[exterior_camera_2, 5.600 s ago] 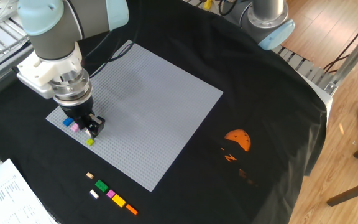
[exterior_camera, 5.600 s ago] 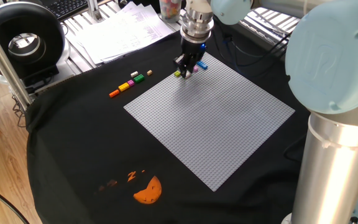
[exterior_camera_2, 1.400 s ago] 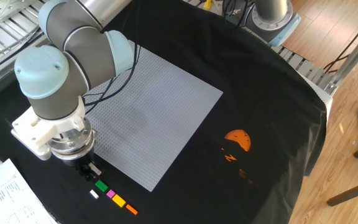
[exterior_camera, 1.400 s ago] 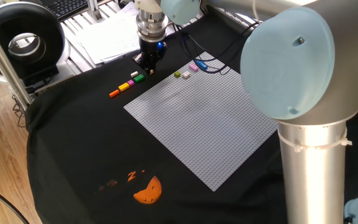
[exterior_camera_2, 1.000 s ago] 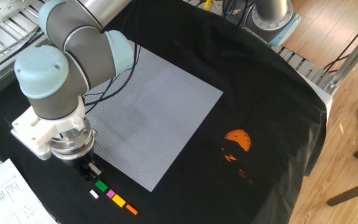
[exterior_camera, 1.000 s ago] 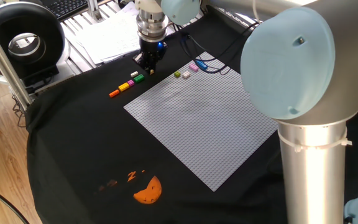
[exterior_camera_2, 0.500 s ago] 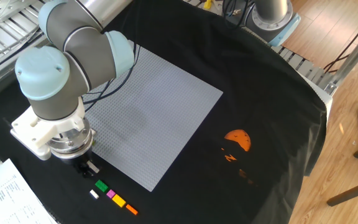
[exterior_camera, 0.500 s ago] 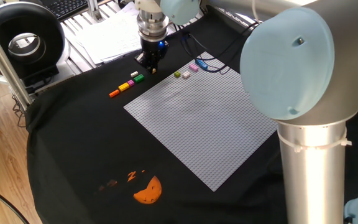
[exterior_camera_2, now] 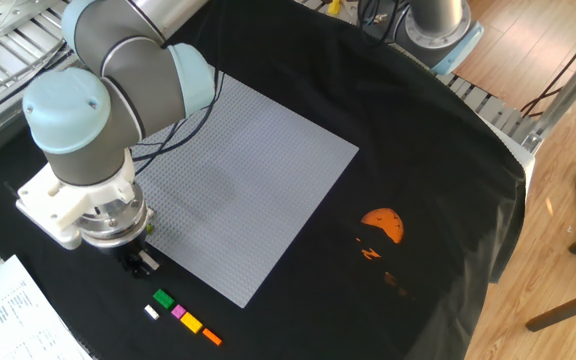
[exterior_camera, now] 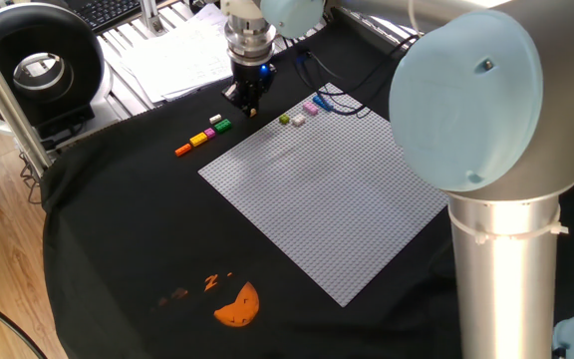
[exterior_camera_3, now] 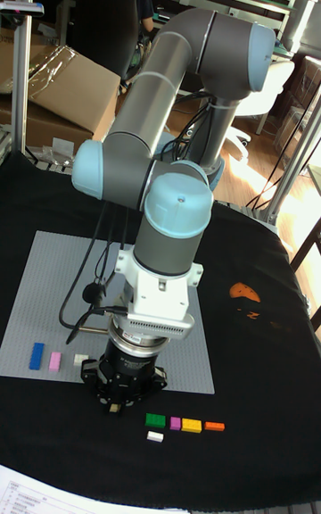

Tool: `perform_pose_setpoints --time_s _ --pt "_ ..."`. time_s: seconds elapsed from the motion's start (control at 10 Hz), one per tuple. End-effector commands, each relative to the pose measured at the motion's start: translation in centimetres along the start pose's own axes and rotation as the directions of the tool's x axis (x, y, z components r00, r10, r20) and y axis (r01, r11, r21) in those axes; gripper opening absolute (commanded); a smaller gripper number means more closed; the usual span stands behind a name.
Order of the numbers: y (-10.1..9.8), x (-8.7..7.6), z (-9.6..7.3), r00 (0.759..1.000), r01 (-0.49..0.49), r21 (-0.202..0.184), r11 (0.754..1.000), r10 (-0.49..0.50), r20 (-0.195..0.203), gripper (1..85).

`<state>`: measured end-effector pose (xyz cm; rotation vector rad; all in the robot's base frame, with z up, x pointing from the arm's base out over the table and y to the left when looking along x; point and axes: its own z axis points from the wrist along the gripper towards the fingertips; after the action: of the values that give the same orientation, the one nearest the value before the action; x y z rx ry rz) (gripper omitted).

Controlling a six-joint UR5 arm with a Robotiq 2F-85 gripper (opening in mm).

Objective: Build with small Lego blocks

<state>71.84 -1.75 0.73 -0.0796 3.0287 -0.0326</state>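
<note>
The gripper (exterior_camera: pixel 251 108) is held low over the black cloth (exterior_camera: pixel 118 229) of the table, just off the middle of one edge of the grey baseplate (exterior_camera: pixel 332 194) and beside the row of loose blocks. A small tan block (exterior_camera_2: pixel 146 262) is seen pinched between the jaws, so the jaws are clenched on it, clear of the cloth.

A short row of blocks lies on the cloth near the gripper: a green block (exterior_camera_2: pixel 163 299), a white block (exterior_camera_2: pixel 151 312) just beside it, then a pink block (exterior_camera_2: pixel 178 313), a yellow block (exterior_camera_2: pixel 190 323) and an orange block (exterior_camera_2: pixel 211 337) in line.

On the baseplate, near its edge, three more are set: a blue block (exterior_camera_3: pixel 37 355), a second pink one (exterior_camera_3: pixel 55 360) and a whitish one (exterior_camera_3: pixel 81 360), close together in a row. In one fixed view a small yellow-green block (exterior_camera: pixel 284 120) is also seen there.

An orange half-round print (exterior_camera: pixel 237 305) is seen on the cloth, well apart from the blocks. White papers (exterior_camera: pixel 192 50) lie beyond the cloth's edge.
</note>
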Motion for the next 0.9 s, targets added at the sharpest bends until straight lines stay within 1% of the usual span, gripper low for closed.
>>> perform_pose_setpoints --time_s 0.0,0.2,0.3,0.5,0.6,0.8 --pt "-0.9 1.4 -0.5 1.0 0.007 -0.011 1.0 -0.007 -0.008 8.0" --pt "-1.6 3.0 -0.8 1.0 0.023 -0.009 1.0 -0.023 -0.008 8.0" --pt "-1.5 3.6 -1.0 1.0 0.028 -0.017 0.999 -0.028 -0.009 8.0" --pt "-0.7 4.9 -1.7 0.999 0.031 -0.036 0.999 -0.031 -0.017 8.0" --pt "-0.3 5.5 -1.6 0.999 0.03 -0.039 0.999 -0.031 -0.016 8.0" --pt "-0.1 6.3 -1.3 0.999 0.037 -0.033 0.999 -0.038 -0.015 7.7"
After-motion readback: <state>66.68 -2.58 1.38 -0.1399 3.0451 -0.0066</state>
